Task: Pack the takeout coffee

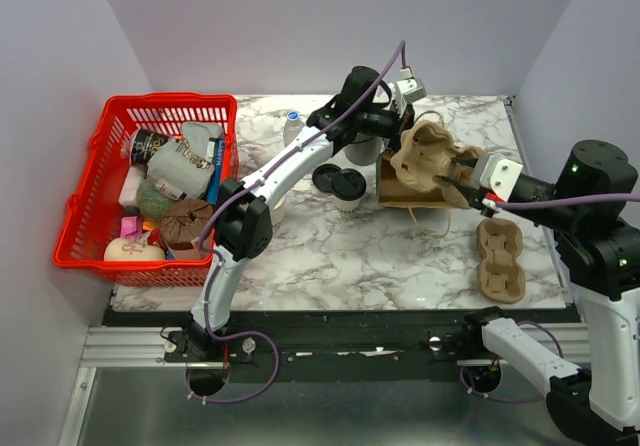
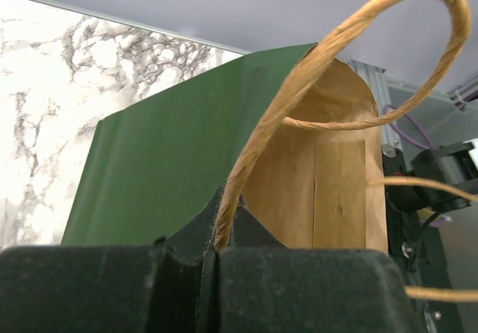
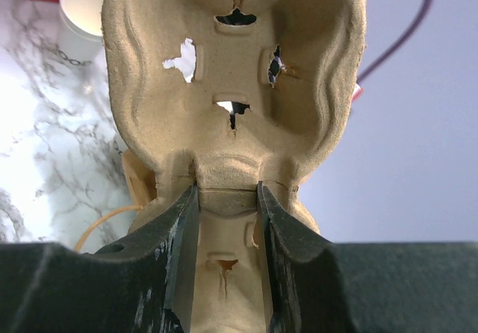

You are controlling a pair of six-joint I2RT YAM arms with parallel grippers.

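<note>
The left gripper (image 2: 215, 262) is pressed together on the twine handle (image 2: 328, 45) of the paper bag (image 2: 187, 161), holding that side up. The cord is thin and sits right at the fingertips, so it could slip out and let the bag sag shut. The takeout coffee (image 1: 349, 192) stands upright on the marble table (image 1: 380, 266) just left of the bag, with nothing gripping it; a sideways swing of the bag or of either arm would likely tip it. The right gripper (image 3: 227, 193) pinches the pulp cup carrier (image 3: 231, 64) by its narrow middle ridge, above the bag. The soft fibre may crumple or twist there, and the wide carrier may catch on the bag's rim or its loose second handle.

Around them, a red basket (image 1: 120, 269) full of oddments sits far left, well apart; a clear bottle (image 1: 292, 126) stands at the back; a black lid (image 1: 327, 177) lies just beside the coffee, and whether a cup sits under it cannot be told; a plain lidless cup (image 3: 78, 16) stands behind the coffee, close to the left arm, crowding any reach; a spare carrier (image 1: 500, 259) lies flat at right.
</note>
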